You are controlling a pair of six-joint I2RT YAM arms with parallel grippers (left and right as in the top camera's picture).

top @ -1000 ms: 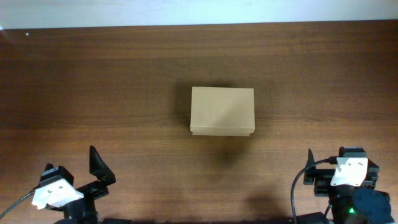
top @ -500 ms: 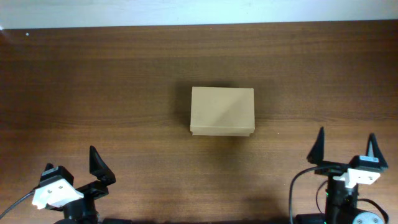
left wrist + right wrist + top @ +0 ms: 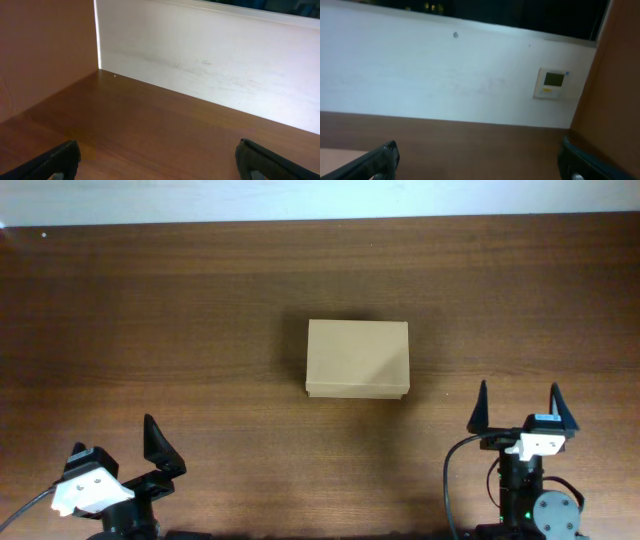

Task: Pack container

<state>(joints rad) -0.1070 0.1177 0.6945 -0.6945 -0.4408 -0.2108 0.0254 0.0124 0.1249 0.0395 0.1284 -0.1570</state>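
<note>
The small tan cardboard box (image 3: pixel 357 359) is sitting near the middle of the dark brown wooden surface (image 3: pixel 150 310), just a bit to the right. Its flat lid is lying shut on top, so nothing inside is showing. Nothing else is lying on the surface to go into it. So I am guessing one of two things: the packing is done and the lid is folded down, or the work is only starting and the lid needs lifting first. The pictures are not telling me which.

The box is lying flat, with its long side running left to right. A thin lip is showing along its near edge. So I am thinking the lid is opening at the near side and hinging at the far side.

The left gripper (image 3: pixel 165 165) and the right gripper (image 3: pixel 519 408) are sitting at the near edge, well apart from the box. The left one is holding its jaws wide, with nothing between them. The right one is pointing its jaws toward the far side, also spread wide and holding nothing.
</note>
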